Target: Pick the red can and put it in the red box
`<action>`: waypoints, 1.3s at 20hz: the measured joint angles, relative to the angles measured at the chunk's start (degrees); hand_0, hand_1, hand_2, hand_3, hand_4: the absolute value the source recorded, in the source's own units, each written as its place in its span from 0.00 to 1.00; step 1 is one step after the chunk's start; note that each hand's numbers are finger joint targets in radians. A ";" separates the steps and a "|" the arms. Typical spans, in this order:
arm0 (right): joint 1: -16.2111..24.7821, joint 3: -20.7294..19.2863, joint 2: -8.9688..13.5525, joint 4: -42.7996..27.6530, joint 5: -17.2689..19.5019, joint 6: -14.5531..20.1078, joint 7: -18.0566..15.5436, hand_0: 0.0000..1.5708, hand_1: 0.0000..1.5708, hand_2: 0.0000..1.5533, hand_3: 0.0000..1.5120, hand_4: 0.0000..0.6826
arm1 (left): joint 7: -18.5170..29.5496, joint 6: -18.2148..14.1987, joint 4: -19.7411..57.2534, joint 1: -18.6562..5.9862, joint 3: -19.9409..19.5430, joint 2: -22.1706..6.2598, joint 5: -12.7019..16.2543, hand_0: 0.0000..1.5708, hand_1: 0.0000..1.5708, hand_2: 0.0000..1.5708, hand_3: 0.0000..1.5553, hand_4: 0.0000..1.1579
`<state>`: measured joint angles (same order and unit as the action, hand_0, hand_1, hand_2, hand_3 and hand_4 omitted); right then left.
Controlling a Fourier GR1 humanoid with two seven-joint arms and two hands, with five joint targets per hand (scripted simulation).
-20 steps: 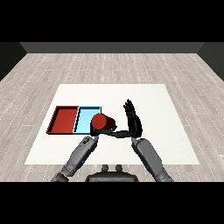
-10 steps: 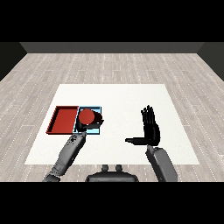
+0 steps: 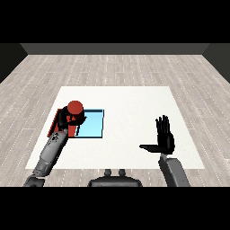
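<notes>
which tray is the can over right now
The red tray, the left one. The left hand holds the red can above it; the light blue tray shows bare.

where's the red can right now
In the head view the red can is at the table's left side, held in the left hand over the red tray, just left of the light blue tray.

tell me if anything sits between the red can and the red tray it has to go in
Nothing visible does. The left hand is curled round the red can and holds it over the red tray, whose surface is mostly hidden behind the hand. The light blue tray lies beside, to the right.
</notes>
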<state>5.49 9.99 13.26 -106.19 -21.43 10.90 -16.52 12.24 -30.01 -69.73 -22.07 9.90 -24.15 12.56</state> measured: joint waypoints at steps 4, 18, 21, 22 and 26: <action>-0.43 -1.17 0.22 1.83 -0.66 -0.59 0.51 0.00 0.00 0.00 0.00 0.00 | -2.60 1.85 10.20 -1.48 -1.07 -3.68 -2.03 1.00 1.00 0.99 0.95 0.91; -6.86 -2.60 -2.09 12.41 1.13 -0.61 -2.53 0.00 0.00 0.00 0.00 0.00 | -7.60 6.20 51.33 -12.04 -0.99 -4.96 -9.80 0.71 0.71 0.66 0.00 0.56; -7.82 -2.87 -2.65 13.86 1.40 -0.55 -3.26 0.00 0.00 0.00 0.00 0.00 | -5.34 8.70 55.59 -13.54 -1.30 -5.22 -10.40 0.00 0.00 0.00 0.00 0.48; -8.31 -2.78 -3.06 14.88 1.64 -0.54 -3.75 0.00 0.00 0.00 0.00 0.00 | -5.43 9.68 57.03 -13.99 -0.96 -5.57 -10.96 0.00 0.00 0.00 0.00 0.17; -9.15 -3.56 -3.31 16.56 1.00 -1.84 -5.07 0.00 0.00 0.00 0.00 0.00 | -6.50 12.93 62.16 -15.94 0.59 -5.79 -13.32 0.00 0.00 0.00 0.00 0.00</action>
<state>-3.66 6.44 9.95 -89.62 -20.43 9.06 -21.59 5.74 -17.07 -7.57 -38.01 10.49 -29.94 -0.76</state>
